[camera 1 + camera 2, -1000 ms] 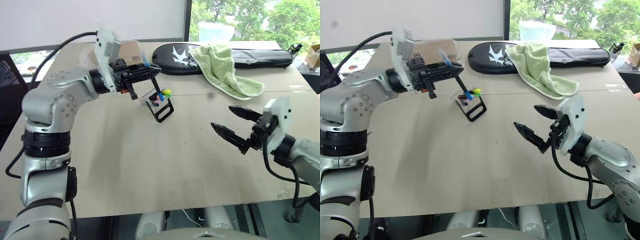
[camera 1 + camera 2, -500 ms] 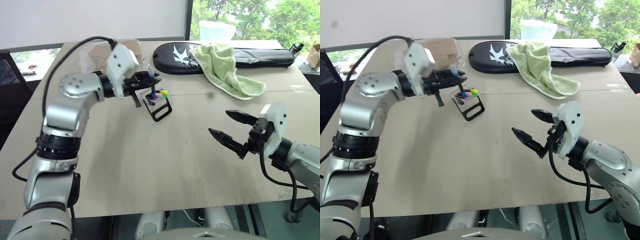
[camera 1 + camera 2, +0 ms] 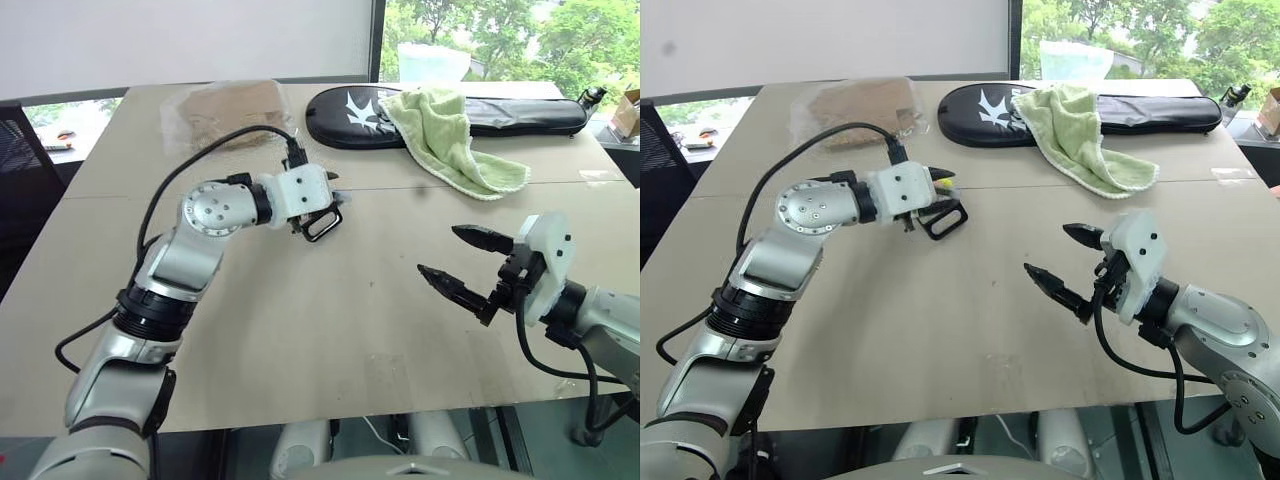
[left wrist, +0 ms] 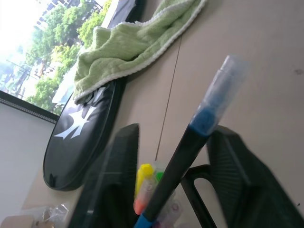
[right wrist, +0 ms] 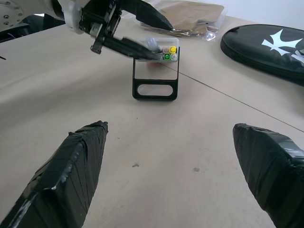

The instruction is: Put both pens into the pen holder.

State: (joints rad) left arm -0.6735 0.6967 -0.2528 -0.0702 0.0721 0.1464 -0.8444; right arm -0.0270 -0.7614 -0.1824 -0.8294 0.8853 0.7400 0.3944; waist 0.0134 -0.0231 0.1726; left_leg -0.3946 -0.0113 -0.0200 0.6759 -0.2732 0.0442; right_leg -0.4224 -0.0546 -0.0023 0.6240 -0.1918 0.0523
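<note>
While seen from the head views, left gripper point(image 3: 325, 205) sits right at the pen holder point(image 3: 945, 215) on the beige matte table point(image 3: 300, 330), mostly hiding it; black open frame loop visible below.

Seen from left wrist view: blue-ended pen point(image 4: 190, 156), glossy black barrel with translucent cap, stands tilted between two parted black fingers point(image 4: 114, 185), neither finger clearly pressing it, so hold cannot be told; lower end down among yellow and green bits of holder.

Seen from right wrist view: holder upright, clear top, rectangular black frame with slot.

Right gripper point(image 3: 465, 262) hovers well apart from holder, tapered taped fingers spread wide, nothing held.

Fuzzy green towel point(image 3: 440, 135) draped over long black zip case point(image 3: 350, 105).
</note>
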